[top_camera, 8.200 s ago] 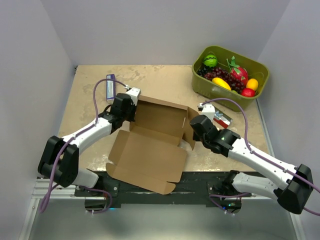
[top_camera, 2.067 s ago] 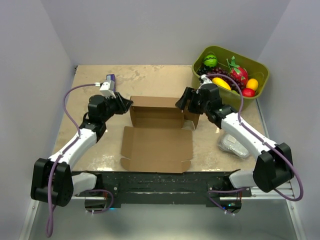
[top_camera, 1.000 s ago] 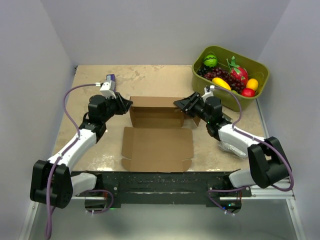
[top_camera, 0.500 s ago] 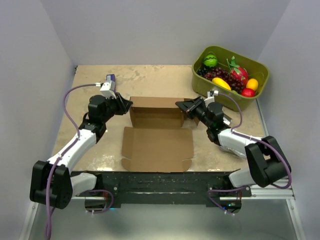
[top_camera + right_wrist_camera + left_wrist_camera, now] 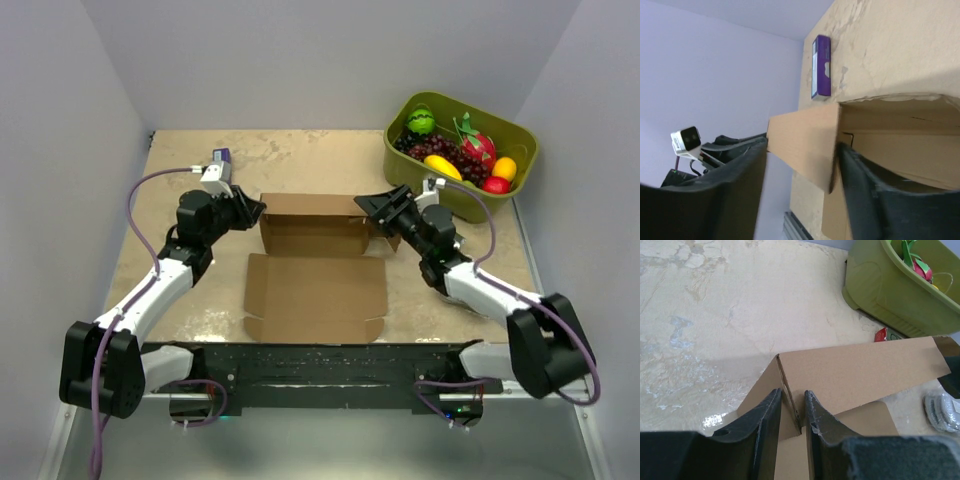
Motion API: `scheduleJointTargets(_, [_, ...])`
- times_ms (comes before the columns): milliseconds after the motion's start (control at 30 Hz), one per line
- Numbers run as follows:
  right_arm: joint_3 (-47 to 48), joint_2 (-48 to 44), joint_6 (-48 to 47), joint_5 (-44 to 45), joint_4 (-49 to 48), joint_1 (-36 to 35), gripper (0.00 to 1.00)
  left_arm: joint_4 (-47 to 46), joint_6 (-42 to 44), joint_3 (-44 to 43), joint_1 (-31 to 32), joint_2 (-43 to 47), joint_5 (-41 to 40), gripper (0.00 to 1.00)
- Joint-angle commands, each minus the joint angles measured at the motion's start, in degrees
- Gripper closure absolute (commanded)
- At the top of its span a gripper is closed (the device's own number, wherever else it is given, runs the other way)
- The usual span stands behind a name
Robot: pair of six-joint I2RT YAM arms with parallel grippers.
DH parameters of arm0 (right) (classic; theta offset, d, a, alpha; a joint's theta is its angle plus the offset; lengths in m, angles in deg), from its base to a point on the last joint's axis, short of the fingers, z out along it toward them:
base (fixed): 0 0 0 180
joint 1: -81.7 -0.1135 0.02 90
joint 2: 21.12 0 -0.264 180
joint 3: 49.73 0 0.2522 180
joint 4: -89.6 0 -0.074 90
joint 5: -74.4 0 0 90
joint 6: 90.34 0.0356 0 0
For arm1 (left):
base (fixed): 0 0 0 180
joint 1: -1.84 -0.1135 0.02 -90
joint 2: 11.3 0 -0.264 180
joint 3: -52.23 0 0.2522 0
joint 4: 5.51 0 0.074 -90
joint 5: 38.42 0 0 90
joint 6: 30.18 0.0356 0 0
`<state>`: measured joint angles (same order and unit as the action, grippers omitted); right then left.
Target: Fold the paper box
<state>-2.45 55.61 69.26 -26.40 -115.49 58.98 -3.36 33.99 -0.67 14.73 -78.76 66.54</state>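
**Both grippers at the ends of the half-formed box**

The paper box sat at the middle of the table, open. Its shallow tray, walls raised, lay toward 12 o'clock, and its lid panel lay flat on the table toward 6 o'clock.

The left gripper was at the tray's 9 o'clock end. In the left wrist view its fingers stood narrowly apart, pinching the upright cardboard end wall between them.

The right gripper was at the tray's 3 o'clock end. Its jaws were spread wide, straddling the corner of the box, with one finger inside the tray and the other outside the wall. It held nothing, and I could not tell whether either pad touched the cardboard.

An olive-green bin of fruit stood at 2 o'clock from the box, well apart from it. A purple carton lay at 10 o'clock, just behind the left wrist
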Motion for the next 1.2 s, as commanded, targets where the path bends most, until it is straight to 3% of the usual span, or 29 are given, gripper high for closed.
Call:
scheduleJointTargets(0, [0.94, -10.09, -10.70, 6.76, 13.69, 0.48, 0.26, 13.20, 3.06, 2.31, 0.47, -2.15, -0.28, 0.70])
scheduleJointTargets(200, [-0.12, -19.15, -23.71, 10.63, 30.05, -0.56, 0.28, 13.29, 3.15, 2.13, 0.47, -2.24, -0.11, 0.70])
scheduleJointTargets(333, [1.54, -18.03, -31.17, 15.80, 38.65, -6.53, 0.42, 13.20, 3.15, 2.13, 0.47, -2.32, -0.11, 0.70])
scheduleJointTargets(433, [4.71, -15.05, -34.35, 21.35, 42.44, -12.16, 0.46, 13.37, 3.32, 2.05, 0.56, -2.32, -0.20, 0.70])
scheduleJointTargets(900, [12.45, 3.07, -37.70, 35.76, 42.11, -12.44, 0.76, 13.82, 3.76, 2.05, 0.56, -2.24, -0.90, 0.70])
scheduleJointTargets(1167, [11.92, 8.08, -38.22, 36.30, 34.90, -12.52, 0.79, 13.90, 3.76, 1.96, 0.56, -2.41, -0.72, 0.70])
